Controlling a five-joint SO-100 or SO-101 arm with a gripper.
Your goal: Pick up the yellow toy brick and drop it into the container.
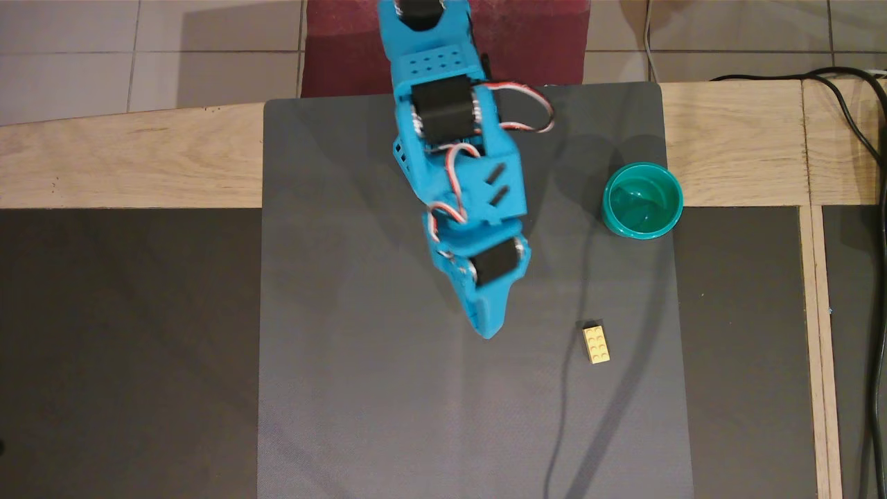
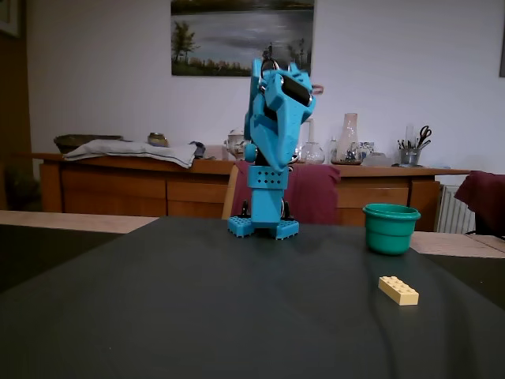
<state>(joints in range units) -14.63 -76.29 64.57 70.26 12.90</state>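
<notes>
The yellow brick (image 1: pixel 596 344) is lying flat on the dark grey mat (image 1: pixel 360 388), studs up, long side running near-to-far in the overhead view, sitting to the right of the arm and well apart from it. The green cup (image 1: pixel 642 200) is standing upright near the mat's right edge, farther back than the brick, empty as far as its glossy inside is showing. The blue arm (image 1: pixel 457 173) is hanging raised over the middle of the mat; its gripper (image 1: pixel 489 326) is holding nothing and looking closed or nearly so, though neither view is showing the fingertips clearly, so I cannot tell the gap for sure. The brick is likely light, rigid, hard plastic with smooth, slightly slippery sides; it should not deform or break. Best hold is probably across the two long side walls at mid-length, fingers coming straight down, since the studded top gives no grip and a corner pinch could make it twist or pop out. No brand, label or readable writing is showing on brick, cup, mat or arm; any stud lettering is too small to read.
</notes>
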